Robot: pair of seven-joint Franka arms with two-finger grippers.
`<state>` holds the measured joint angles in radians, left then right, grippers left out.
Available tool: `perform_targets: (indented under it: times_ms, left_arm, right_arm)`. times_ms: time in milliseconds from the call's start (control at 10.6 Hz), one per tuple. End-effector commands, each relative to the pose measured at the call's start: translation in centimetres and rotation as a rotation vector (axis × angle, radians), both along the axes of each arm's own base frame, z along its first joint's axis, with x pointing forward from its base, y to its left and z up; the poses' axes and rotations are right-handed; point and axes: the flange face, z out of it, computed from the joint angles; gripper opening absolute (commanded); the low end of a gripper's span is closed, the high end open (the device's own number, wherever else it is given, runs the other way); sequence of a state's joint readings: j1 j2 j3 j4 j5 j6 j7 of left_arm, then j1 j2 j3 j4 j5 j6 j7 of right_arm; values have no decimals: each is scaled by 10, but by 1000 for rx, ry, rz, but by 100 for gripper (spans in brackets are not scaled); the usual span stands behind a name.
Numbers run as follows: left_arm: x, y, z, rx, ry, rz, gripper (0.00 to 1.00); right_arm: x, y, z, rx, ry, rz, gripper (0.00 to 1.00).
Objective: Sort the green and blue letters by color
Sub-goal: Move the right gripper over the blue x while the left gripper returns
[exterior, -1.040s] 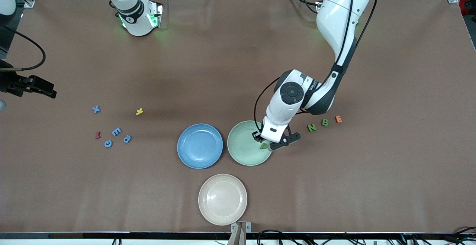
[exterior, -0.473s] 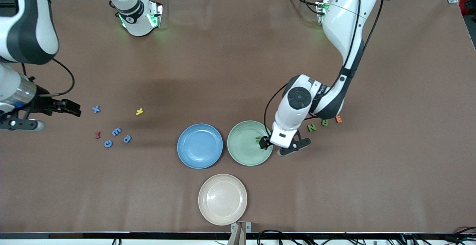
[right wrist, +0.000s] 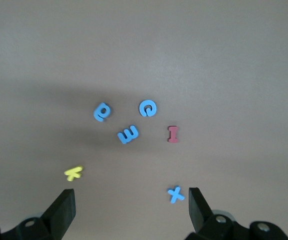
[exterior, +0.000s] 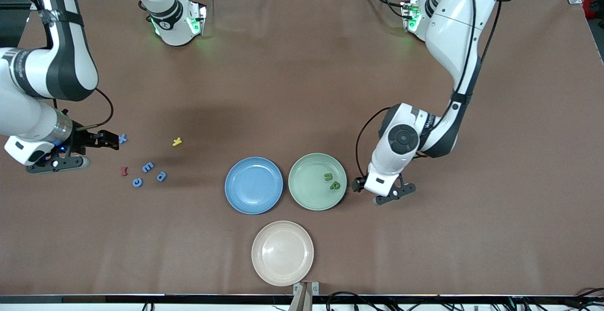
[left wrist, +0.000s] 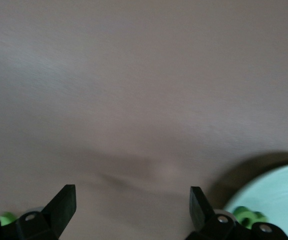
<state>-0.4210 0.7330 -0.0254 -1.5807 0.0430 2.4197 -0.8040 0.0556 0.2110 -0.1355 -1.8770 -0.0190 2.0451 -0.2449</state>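
Left gripper (exterior: pixel 383 194): fingers apart, empty, at green plate's (exterior: pixel 306 193) 3 o'clock edge.
Right gripper (exterior: pixel 92 149): fingers apart, over table near blue X (exterior: pixel 123 138).
Green plate: holds two green letters (exterior: pixel 331 180).

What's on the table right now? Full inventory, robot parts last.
green letters: 4, green, two in the green plate, two on the table by the left gripper.
blue letters: 4, light blue, loose group toward the right arm's end; X lies farthest from the front camera.
yellow letter: 1, yellow, beside the blue group.
red letter: 1, dark red, within the blue group.
green plate: 1, mid-table.
blue plate: 1, beside the green plate.
beige plate: 1, nearest the front camera.
left gripper: open, empty, beside the green plate.
right gripper: open, empty, by the X.
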Motion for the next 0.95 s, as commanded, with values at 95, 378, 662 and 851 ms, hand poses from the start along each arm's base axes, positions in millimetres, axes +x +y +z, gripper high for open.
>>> perform_targets:
  times_ms: [95, 378, 662, 851]
  left_arm:
    - [-10, 43, 10, 58, 66, -139, 100]
    - [-19, 54, 10, 66, 82, -183, 100]
    - [-23, 55, 12, 67, 83, -184, 100]
    - [-28, 57, 15, 68, 86, -189, 100]
  right_arm:
    - [-21, -19, -48, 3, -19, 135, 100]
    - [-34, -21, -71, 10, -4, 224, 100]
    - [-52, -32, -97, 5, -40, 223, 100]
    - [-68, -34, -111, 20, -35, 215, 100]
